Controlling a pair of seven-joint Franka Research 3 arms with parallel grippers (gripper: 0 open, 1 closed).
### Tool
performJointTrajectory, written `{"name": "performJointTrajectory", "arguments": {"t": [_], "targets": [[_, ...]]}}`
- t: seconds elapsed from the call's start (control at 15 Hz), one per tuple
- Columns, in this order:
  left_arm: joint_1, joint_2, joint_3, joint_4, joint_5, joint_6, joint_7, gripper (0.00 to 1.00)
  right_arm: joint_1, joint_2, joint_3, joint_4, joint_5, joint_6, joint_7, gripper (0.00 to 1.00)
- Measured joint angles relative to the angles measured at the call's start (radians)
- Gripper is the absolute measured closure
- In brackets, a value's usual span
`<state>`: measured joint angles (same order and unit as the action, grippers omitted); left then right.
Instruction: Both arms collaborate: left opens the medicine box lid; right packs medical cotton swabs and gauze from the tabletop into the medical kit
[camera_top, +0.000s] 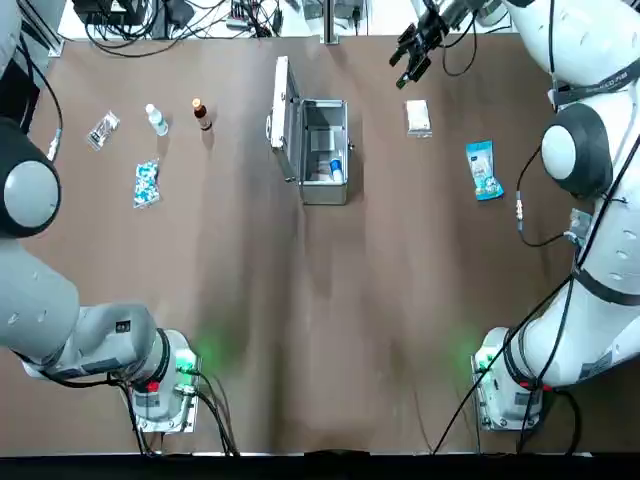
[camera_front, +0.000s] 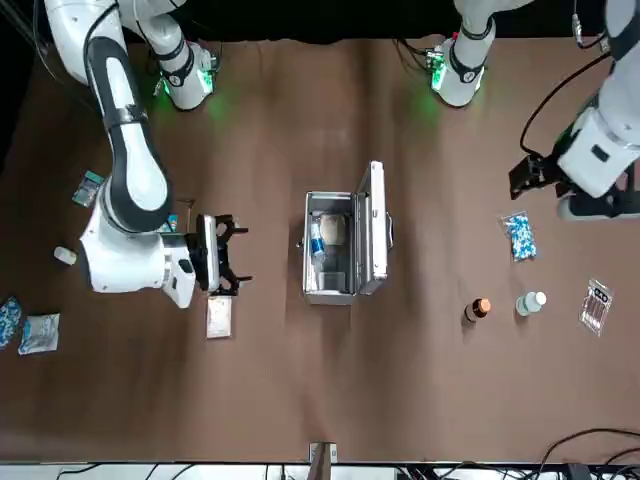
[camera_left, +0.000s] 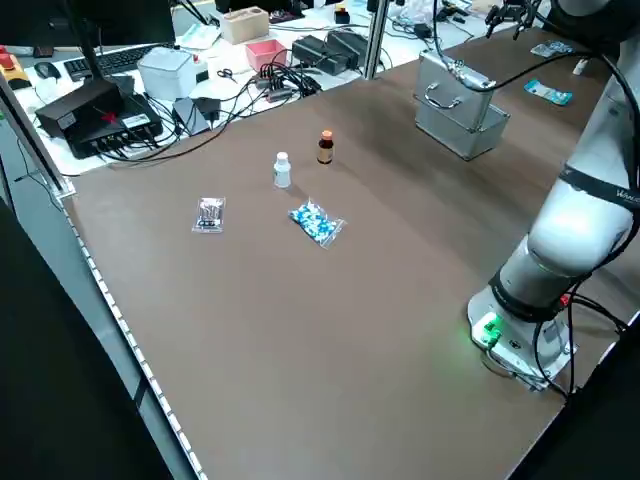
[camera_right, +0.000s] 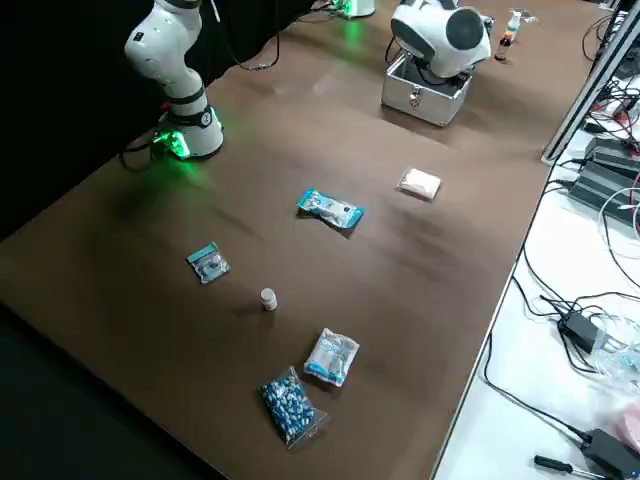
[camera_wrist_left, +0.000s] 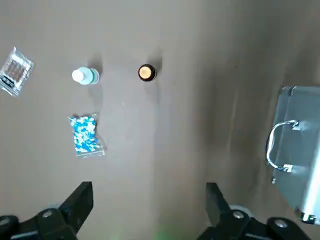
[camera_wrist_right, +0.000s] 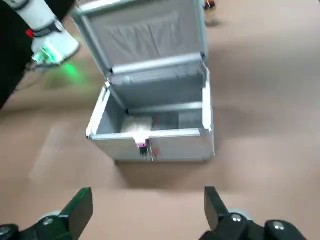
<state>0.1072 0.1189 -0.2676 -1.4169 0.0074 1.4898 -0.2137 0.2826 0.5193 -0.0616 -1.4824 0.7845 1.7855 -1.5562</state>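
Observation:
The silver medicine box (camera_top: 323, 152) stands mid-table with its lid (camera_top: 283, 112) upright and open; a white item and a blue item lie inside. In the right wrist view the box (camera_wrist_right: 152, 131) faces my open, empty right gripper (camera_wrist_right: 147, 220). That gripper (camera_top: 412, 55) hovers at the far side of the table, just beyond the white gauze pack (camera_top: 418, 117). A blue-and-white cotton swab packet (camera_top: 484, 170) lies further right. My left gripper (camera_wrist_left: 147, 220) is open, high above the table left of the box, holding nothing.
Left of the box lie a brown bottle (camera_top: 202, 113), a white bottle (camera_top: 156, 119), a blue pill pack (camera_top: 146, 184) and a clear packet (camera_top: 102, 129). More packets (camera_right: 330, 357) and a small bottle (camera_right: 268, 298) sit at the far right edge. Cables run along the far edge.

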Motion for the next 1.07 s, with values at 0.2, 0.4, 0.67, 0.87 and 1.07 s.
{"name": "performJointTrajectory", "arguments": {"t": [0.2,0.4,0.67,0.87,1.07], "targets": [[-0.042,-0.018,0.113,0.0,-0.045,0.021,0.003,0.0,-0.023,0.0,-0.001,0.059,-0.071,-0.038,0.132,0.02],[-0.042,-0.025,0.126,0.0,-0.046,0.037,0.003,0.0,-0.077,-0.001,-0.004,0.146,-0.087,-0.073,0.268,0.02],[-0.043,-0.026,0.127,-0.001,-0.047,0.039,0.002,0.0,-0.135,-0.01,-0.005,0.223,-0.171,-0.09,0.481,0.01],[-0.043,-0.026,0.128,-0.007,-0.047,0.039,0.002,0.0,-0.142,-0.039,-0.005,0.246,-0.274,-0.09,0.678,0.01],[-0.038,-0.025,0.135,-0.01,-0.047,0.041,0.001,0.0,-0.182,-0.117,-0.007,0.256,-0.385,-0.101,0.846,0.01]]}}
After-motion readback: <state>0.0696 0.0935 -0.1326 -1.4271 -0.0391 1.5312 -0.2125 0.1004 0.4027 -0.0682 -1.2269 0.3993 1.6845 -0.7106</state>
